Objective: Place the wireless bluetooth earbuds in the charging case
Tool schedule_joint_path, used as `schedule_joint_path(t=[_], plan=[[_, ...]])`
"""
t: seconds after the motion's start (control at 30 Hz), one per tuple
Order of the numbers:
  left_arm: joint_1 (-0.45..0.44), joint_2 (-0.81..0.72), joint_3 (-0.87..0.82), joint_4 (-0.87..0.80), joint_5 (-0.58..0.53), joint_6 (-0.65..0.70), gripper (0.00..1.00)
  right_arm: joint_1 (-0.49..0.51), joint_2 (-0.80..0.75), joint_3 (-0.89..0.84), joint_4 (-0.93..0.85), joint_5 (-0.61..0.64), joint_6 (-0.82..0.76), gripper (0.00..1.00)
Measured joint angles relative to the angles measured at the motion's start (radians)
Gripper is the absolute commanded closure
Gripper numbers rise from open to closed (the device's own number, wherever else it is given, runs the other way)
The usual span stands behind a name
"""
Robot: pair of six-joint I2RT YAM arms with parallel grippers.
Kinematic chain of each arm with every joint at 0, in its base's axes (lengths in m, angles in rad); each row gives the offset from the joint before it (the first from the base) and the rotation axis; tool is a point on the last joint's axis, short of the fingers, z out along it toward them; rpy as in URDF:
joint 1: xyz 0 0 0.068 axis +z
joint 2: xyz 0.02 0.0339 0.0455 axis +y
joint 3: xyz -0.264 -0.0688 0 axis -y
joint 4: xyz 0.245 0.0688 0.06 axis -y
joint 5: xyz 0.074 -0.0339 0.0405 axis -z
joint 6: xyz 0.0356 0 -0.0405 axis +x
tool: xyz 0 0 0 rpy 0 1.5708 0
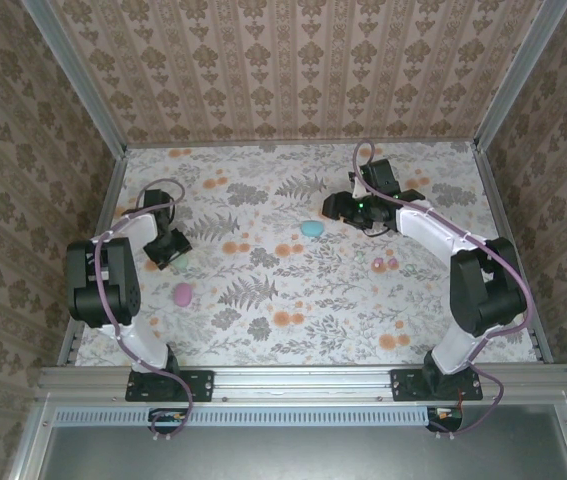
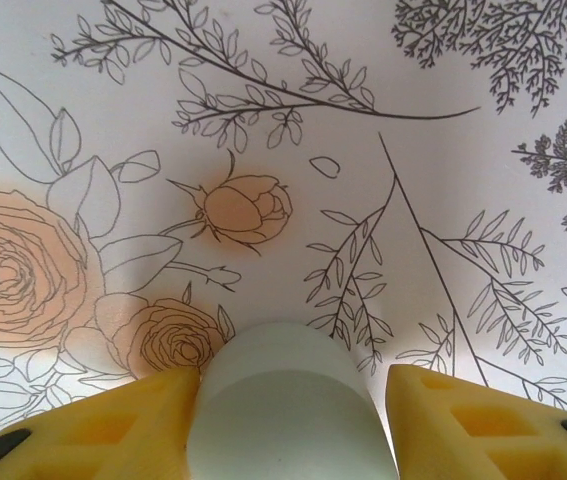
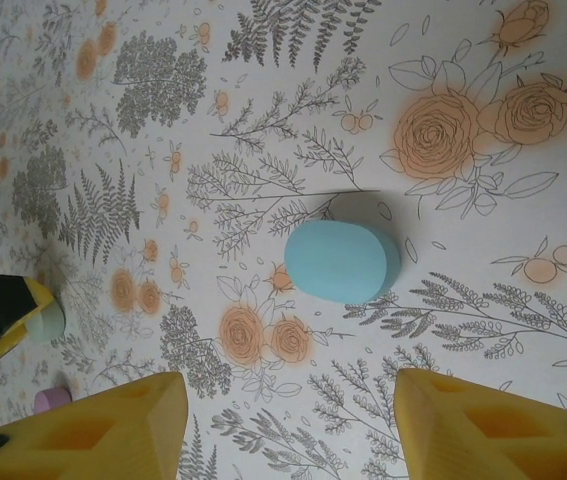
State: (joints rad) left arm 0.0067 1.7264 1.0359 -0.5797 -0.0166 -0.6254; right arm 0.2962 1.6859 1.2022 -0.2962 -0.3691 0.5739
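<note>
Four tiny earbuds lie on the floral table right of centre, two pale green [image 1: 377,265] and two pink. My left gripper [image 1: 168,248] straddles a pale green case [image 2: 283,400] low over the table. Its left finger [image 2: 113,430] touches the case, and the right finger [image 2: 483,425] stands a sliver off it. My right gripper [image 1: 339,206] hangs open above the table with nothing between its fingers [image 3: 483,430]. A blue egg-shaped case [image 3: 341,261] lies just ahead of it [image 1: 312,228].
A pink case [image 1: 182,293] lies on the left, near my left arm, and shows small in the right wrist view [image 3: 51,398]. Patterned walls close in the table [image 1: 293,300] on three sides. The arm bases stand at the near edge.
</note>
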Motion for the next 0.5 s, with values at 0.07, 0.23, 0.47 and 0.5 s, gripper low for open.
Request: schedule_joint_path(t=[0.07,0.23,0.47,0.5], plan=[[-0.002,0.000,0.000,0.000,0.001,0.001,0.53,-0.001,-0.002,-0.003,0.000,0.000,0.000,0.41],[-0.030,0.000,0.000,0.001,0.012,0.029,0.55,-0.006,-0.021,-0.014,0.000,0.000,0.000,0.41],[-0.185,0.019,0.036,0.002,0.069,0.132,0.58,-0.016,-0.060,-0.037,0.000,0.000,0.000,0.41],[-0.212,0.025,0.048,0.005,0.077,0.149,0.58,-0.018,-0.067,-0.043,0.000,0.000,0.000,0.41]])
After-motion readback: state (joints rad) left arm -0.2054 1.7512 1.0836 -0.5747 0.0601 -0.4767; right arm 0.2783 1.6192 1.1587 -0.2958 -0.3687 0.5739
